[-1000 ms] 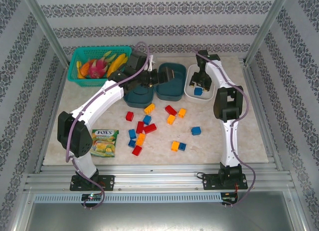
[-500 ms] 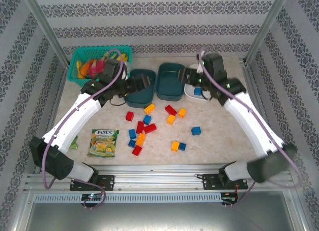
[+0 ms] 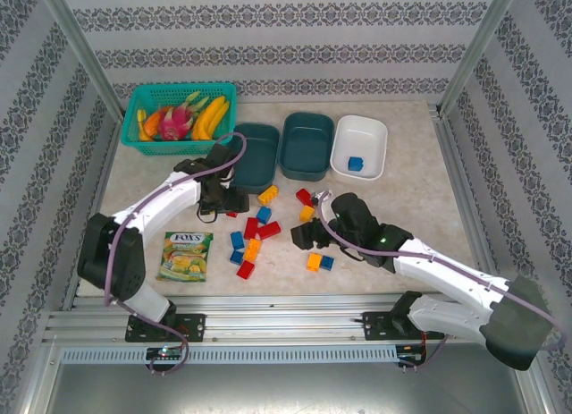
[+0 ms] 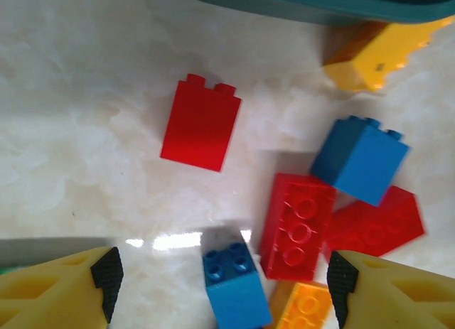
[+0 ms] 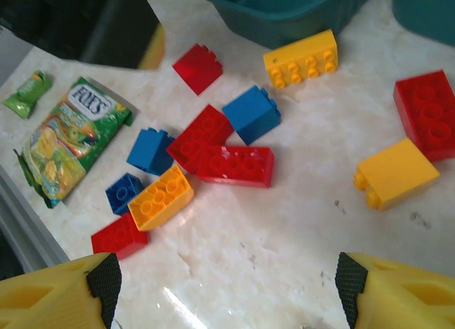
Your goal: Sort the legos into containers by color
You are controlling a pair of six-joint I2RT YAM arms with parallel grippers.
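Left gripper point(image 4: 224, 285) stands spread and empty, a blue brick point(image 4: 234, 290) between its fingertips. Beyond, a red brick point(image 4: 200, 123) lies on its side, long axis and studs pointing toward the teal tub point(image 4: 313, 2). Right gripper point(image 5: 227, 286) stands spread and empty over scattered legos point(image 5: 234, 165).

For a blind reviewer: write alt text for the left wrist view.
The left gripper hangs open over a marble table; one red brick lies alone, more legos, blue, red and orange-yellow, cluster right of it, near a teal tub.
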